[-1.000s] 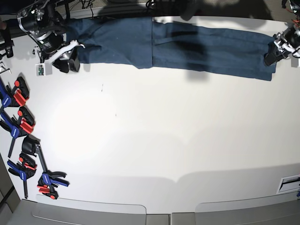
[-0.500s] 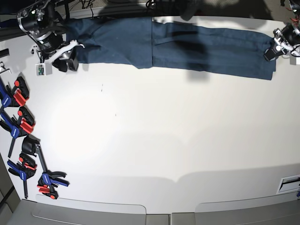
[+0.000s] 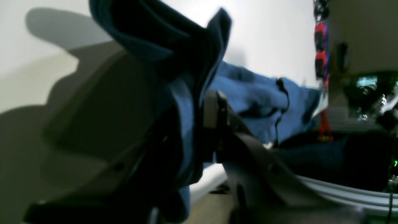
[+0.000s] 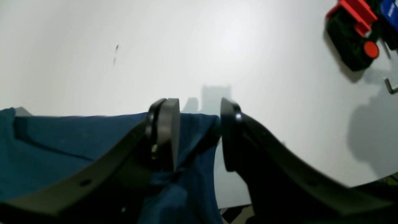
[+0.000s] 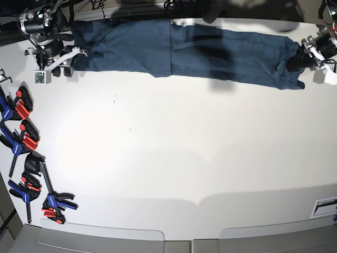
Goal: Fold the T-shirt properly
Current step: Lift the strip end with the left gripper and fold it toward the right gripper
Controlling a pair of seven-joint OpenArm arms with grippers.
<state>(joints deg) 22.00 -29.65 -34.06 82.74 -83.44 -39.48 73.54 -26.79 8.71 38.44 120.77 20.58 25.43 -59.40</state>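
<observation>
T-shirt (image 5: 184, 50) stretched along the surface's (image 5: 174, 147) far edge, long axis running arm to arm. Left pincer (image 3: 199, 124) clamps one end; right pincer (image 4: 199, 137) hovers part open well above the table near the other.

Left wrist view badly blurred; T-shirt (image 3: 186, 102) fabric bunches between the jaws, hiding their tips. Right gripper (image 4: 199, 133) covers the shirt corner beneath it. Base view: clamps (image 5: 21, 142) cut by left edge; neck label not discernible.
</observation>
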